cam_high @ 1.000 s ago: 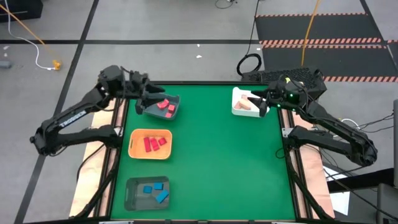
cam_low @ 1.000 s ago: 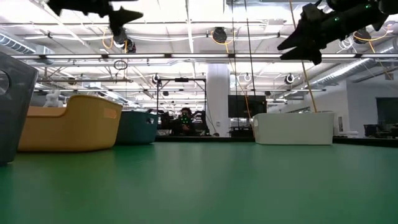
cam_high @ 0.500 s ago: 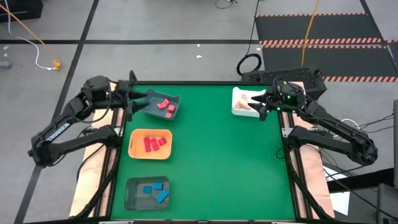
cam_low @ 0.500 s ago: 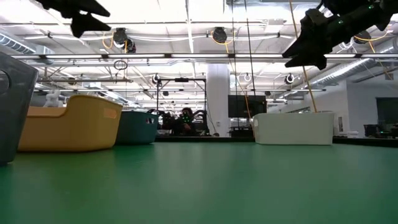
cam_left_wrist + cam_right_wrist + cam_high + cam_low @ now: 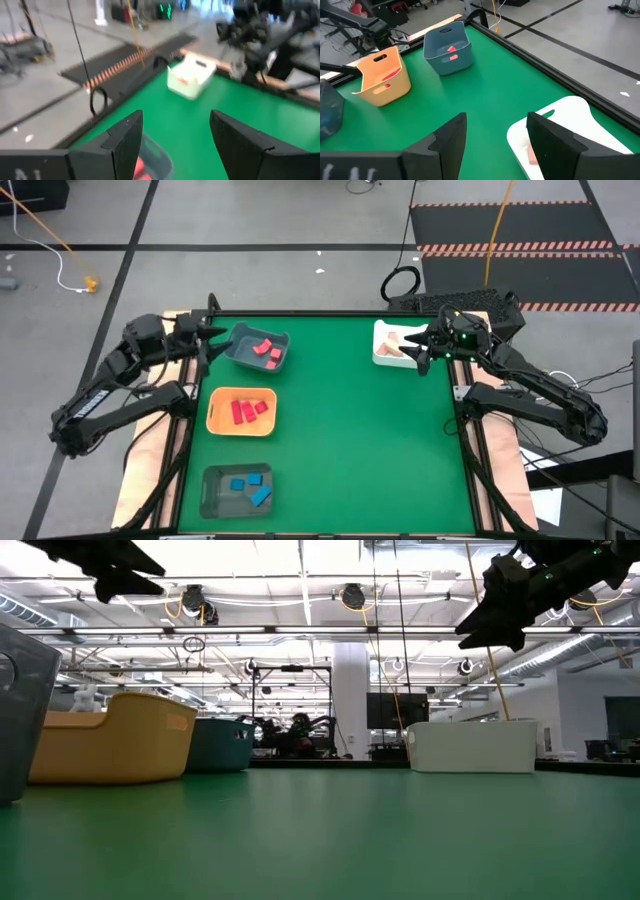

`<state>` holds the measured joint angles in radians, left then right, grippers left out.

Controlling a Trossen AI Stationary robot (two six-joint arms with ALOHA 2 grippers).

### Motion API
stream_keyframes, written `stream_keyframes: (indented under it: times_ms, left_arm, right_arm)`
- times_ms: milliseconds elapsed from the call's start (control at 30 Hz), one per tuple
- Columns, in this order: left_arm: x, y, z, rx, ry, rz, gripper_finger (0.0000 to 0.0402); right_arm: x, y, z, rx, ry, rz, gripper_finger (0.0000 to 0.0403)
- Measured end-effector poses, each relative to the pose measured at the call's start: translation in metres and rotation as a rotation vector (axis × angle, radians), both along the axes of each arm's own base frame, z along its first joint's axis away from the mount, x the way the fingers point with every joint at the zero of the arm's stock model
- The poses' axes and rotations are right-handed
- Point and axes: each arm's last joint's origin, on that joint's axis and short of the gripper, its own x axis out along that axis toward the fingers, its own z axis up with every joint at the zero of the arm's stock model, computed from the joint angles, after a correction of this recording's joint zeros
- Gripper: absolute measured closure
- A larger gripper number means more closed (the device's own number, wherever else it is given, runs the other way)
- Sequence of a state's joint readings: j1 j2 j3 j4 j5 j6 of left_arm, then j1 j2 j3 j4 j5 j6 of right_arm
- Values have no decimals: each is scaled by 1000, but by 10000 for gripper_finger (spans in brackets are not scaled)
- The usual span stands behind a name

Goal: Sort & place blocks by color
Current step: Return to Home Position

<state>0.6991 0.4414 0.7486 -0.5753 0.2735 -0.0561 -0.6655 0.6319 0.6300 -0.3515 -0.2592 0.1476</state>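
Observation:
Red blocks (image 5: 265,349) lie in the far grey tray (image 5: 243,340). More red blocks (image 5: 245,411) lie in the orange tray (image 5: 215,420), and blue blocks (image 5: 250,488) in the near grey tray (image 5: 212,498). Pale tan and pink blocks (image 5: 398,348) lie in the white tray (image 5: 380,332). My left gripper (image 5: 205,340) hangs open at the table's far left corner, just left of the far grey tray, with nothing between its fingers (image 5: 175,120). My right gripper (image 5: 420,358) hangs open above the white tray's near right corner (image 5: 495,122), also with nothing in it.
The three trays on the left stand in a line along the table's left side. The white tray stands at the far right. The green mat (image 5: 350,440) between them is bare. Wooden side boards (image 5: 150,450) run beside both table edges.
My left gripper has drawn back from above the far grey tray toward the table's left edge and has tipped from slanting down toward level. Its fingers have stayed apart. The tray and its red blocks have kept their place.

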Motion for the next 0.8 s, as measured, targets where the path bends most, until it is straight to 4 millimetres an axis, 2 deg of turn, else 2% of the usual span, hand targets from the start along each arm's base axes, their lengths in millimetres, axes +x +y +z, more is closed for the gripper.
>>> stream_keyframes:
  times_ms: [133, 333, 667, 800]
  left_arm:
    - [15, 12, -21, 41, -157, 22, 170]
    - [32, 22, -68, -5, -324, -2, 170]
    - [35, 16, -123, -64, -445, -43, 170]
    - [34, 15, -137, -115, -455, -35, 170]
  right_arm:
    - [0, 0, 0, -3, 1, 0, 202]
    - [0, 0, 0, -3, 1, 1, 202]
    - [0, 0, 0, -11, 3, 1, 202]
    - [1, -1, -14, 4, 22, 1, 202]
